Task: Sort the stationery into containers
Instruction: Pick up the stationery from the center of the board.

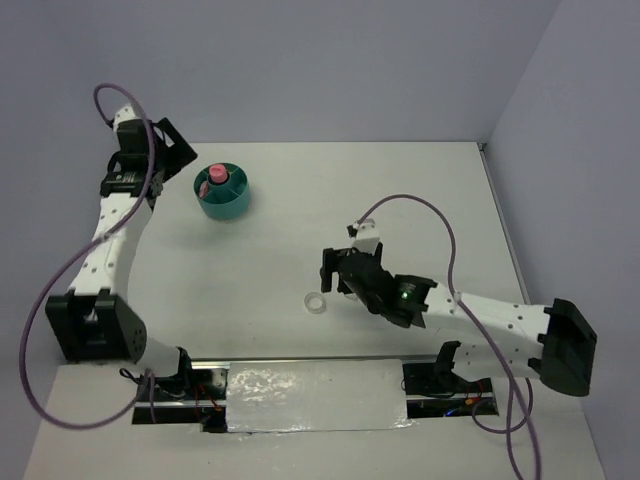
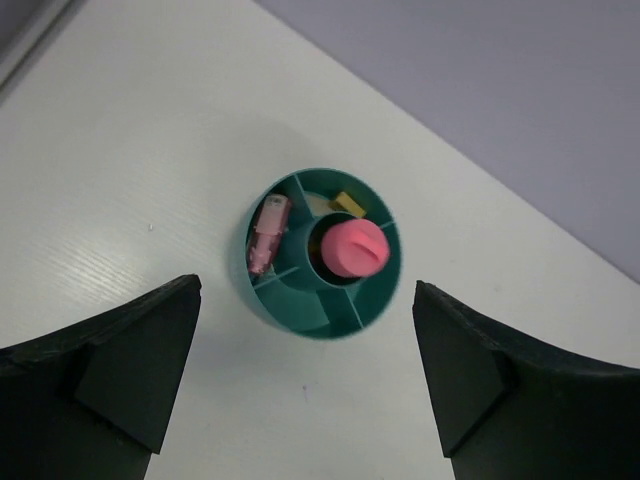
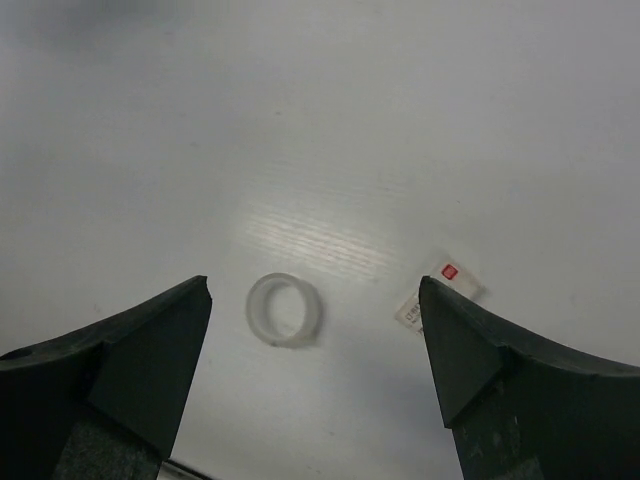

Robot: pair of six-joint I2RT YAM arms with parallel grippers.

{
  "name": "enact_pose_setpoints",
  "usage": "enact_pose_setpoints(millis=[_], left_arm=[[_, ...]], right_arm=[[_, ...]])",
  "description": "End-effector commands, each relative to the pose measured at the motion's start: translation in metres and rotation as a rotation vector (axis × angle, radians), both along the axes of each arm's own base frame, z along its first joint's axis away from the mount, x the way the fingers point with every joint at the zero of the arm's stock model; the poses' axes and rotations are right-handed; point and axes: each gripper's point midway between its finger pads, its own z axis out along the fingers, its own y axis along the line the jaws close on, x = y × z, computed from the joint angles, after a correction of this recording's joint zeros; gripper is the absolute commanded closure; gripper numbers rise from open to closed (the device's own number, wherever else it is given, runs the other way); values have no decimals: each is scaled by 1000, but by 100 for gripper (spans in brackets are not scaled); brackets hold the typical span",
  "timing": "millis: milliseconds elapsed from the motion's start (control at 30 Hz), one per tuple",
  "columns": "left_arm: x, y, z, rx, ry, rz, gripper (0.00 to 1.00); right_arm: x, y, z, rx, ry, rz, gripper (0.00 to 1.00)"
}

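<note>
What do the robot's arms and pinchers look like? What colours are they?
The left arm and right arm are white tubes with black joints and chunky black bases. Thin purple cables loop along both. The right arm has a tiny green light. The left gripper and right gripper each have two dark, wedge-shaped fingers.

The organiser (image 1: 236, 208) is set at the upper left of the bench (image 1: 420, 180), with a stubby stick (image 1: 216, 175) stood in its central well. The tape ring (image 1: 316, 303) is laid at lower centre, well apart.
</note>
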Motion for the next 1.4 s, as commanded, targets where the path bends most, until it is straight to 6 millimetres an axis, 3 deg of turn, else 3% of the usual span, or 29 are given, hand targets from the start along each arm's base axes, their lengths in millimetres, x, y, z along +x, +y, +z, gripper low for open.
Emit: enact_pose_setpoints(millis=[0, 67, 100, 200, 367, 533, 733, 833, 867, 1000, 1100, 1167, 1200, 1367], left_arm=[[-55, -18, 49, -40, -58, -57, 1], [-77, -30, 45, -47, -40, -116, 1], [-97, -34, 35, -45, -19, -137, 1], [-129, -41, 14, 2, -2, -223, 1], [-164, -53, -21, 57, 74, -368, 1], [-178, -55, -36, 79, 54, -377, 1], [-184, -53, -29, 98, 24, -358, 1], [-184, -53, -28, 98, 19, -360, 1], [-185, -53, -28, 96, 20, -358, 1], [-189, -53, -21, 92, -10, -342, 1], [-195, -42, -11, 120, -47, -278, 1], [-198, -40, -5, 129, -75, -265, 1], [-198, -40, -4, 130, -84, -266, 1], [-195, -44, -9, 116, -61, -286, 1]], right_arm=[[16, -32, -29, -30, 207, -262, 9], [22, -40, -49, -97, 272, -345, 9], [25, -43, -54, -120, 283, -377, 9], [32, -43, -76, -202, 327, -428, 11], [35, -44, -111, -236, 384, -471, 19], [32, -41, -139, -255, 446, -455, 32], [21, -50, -166, -299, 501, -484, 43], [18, -46, -169, -267, 509, -459, 59], [23, -38, -165, -228, 494, -439, 68], [44, 0, -133, -106, 396, -284, 76], [90, 47, -70, -49, 231, -172, 79], [111, 69, -47, -74, 164, -79, 83], [134, 88, -25, -46, 126, -69, 83], [189, 142, 20, 32, 68, 52, 83]])
